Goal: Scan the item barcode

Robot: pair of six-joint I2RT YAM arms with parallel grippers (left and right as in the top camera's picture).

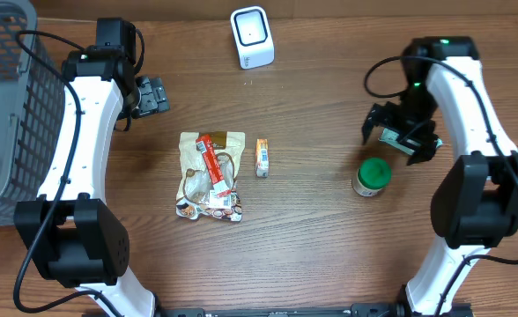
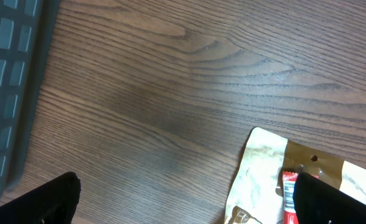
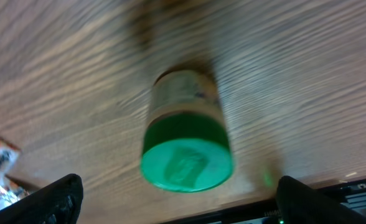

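A small jar with a green lid (image 1: 372, 176) stands upright on the wooden table at the right. My right gripper (image 1: 398, 135) hovers just above and behind it, open and holding nothing. In the right wrist view the jar (image 3: 186, 140) sits between the spread fingers of that gripper (image 3: 183, 208) without touching them, slightly blurred. The white barcode scanner (image 1: 252, 37) stands at the back centre. My left gripper (image 1: 150, 95) is open and empty at the back left, over bare wood (image 2: 186, 208).
A beige snack pouch with a red packet on it lies left of centre, its corner visible in the left wrist view (image 2: 264, 168). A small orange box (image 1: 262, 157) lies beside it. A grey plastic basket (image 1: 3, 106) fills the far left.
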